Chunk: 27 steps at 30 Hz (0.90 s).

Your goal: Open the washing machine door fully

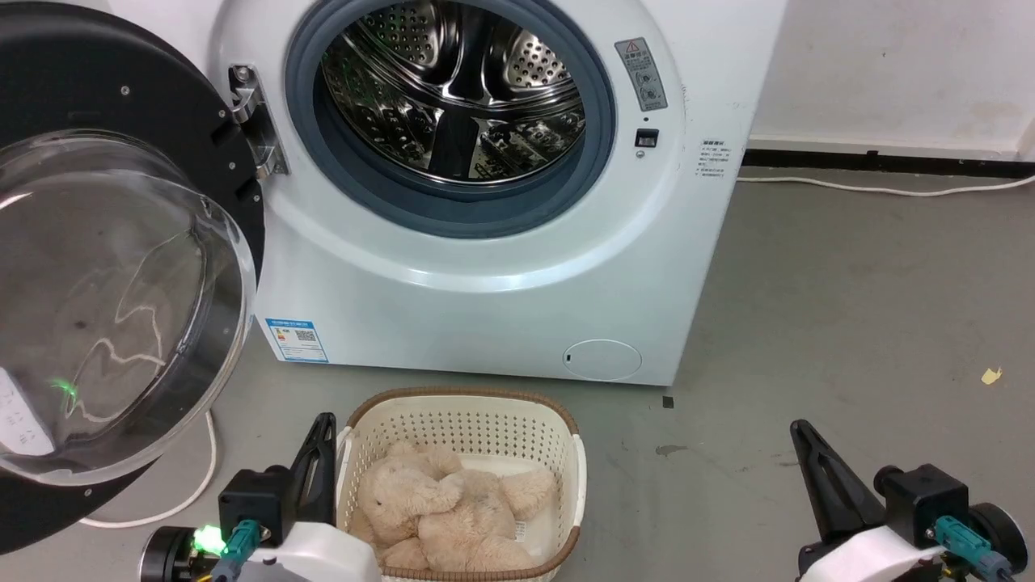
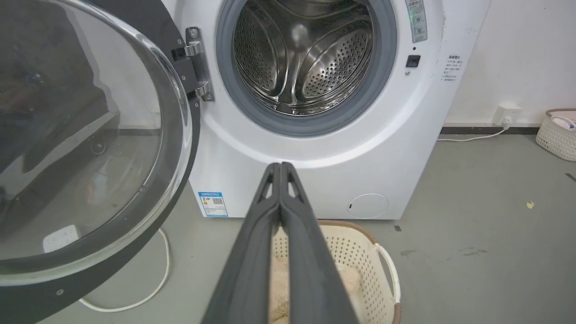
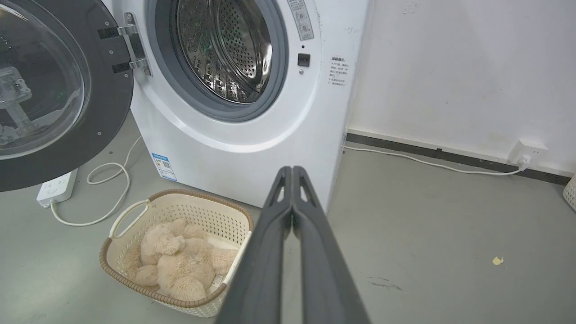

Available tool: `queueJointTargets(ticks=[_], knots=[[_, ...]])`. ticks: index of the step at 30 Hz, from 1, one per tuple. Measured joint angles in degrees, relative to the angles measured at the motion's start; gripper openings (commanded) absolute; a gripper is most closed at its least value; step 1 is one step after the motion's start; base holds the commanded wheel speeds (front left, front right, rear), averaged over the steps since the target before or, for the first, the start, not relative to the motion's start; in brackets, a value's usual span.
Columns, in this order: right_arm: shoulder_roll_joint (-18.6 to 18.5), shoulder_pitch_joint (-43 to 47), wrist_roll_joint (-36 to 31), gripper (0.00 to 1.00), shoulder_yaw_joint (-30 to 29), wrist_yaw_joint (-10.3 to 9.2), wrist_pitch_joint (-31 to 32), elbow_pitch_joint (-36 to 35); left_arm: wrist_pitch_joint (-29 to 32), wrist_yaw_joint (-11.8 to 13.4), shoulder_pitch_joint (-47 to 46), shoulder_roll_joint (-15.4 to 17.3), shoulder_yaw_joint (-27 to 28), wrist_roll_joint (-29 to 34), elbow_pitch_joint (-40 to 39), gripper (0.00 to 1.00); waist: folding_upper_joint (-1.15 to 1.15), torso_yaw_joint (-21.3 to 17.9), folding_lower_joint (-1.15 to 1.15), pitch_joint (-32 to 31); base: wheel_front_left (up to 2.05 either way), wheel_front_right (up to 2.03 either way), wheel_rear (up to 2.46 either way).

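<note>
The washing machine door (image 1: 105, 267) is a big black disc with a bulging clear glass centre. It stands swung wide to the left on its metal hinge (image 1: 252, 121), also seen as the door (image 2: 85, 144) and the door (image 3: 49, 90). The steel drum (image 1: 453, 89) is exposed inside its grey rubber ring. My left gripper (image 1: 323, 424) is shut and empty, low in front of the machine, beside the basket and well clear of the door. My right gripper (image 1: 800, 428) is shut and empty over bare floor to the right. Both fingertip pairs, left gripper (image 2: 280, 165) and right gripper (image 3: 291, 168), meet with nothing between.
A cream basket (image 1: 485, 404) with a beige plush toy (image 1: 445, 509) sits on the floor right before the machine. A white cable (image 1: 202, 485) and power strip (image 3: 56, 189) lie under the door. A wall cable (image 1: 881, 190) runs at right; another basket (image 2: 558, 135) stands far right.
</note>
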Motion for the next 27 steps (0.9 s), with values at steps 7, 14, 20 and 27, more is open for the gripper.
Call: queueJointTargets(ticks=[7,14,20,27], knots=[[0.0,-0.7,-0.5,0.0,0.1,0.0,0.8,-0.1,0.7,-0.6,-0.2,-0.5,1.1,0.9,-0.1,0.0,0.0,-0.2,0.0,0.1,0.0,0.0,0.0],[0.0,-1.1,-0.6,0.0,0.2,0.0,1.5,-0.2,1.5,-1.2,-0.2,-0.8,2.0,1.8,-0.3,0.0,0.0,-0.4,0.0,0.2,0.0,0.0,0.0],[0.0,-1.6,-1.0,0.0,0.3,0.0,2.3,-0.3,2.2,-1.5,-0.3,-1.4,3.0,2.8,-0.4,0.0,0.0,-0.5,0.0,0.2,0.0,0.0,0.0],[0.0,-1.9,-1.0,0.0,0.4,0.0,3.0,-0.4,3.0,-2.0,-0.4,-1.9,3.8,3.7,-0.6,0.0,0.0,-0.6,0.0,0.3,0.0,0.0,0.0]])
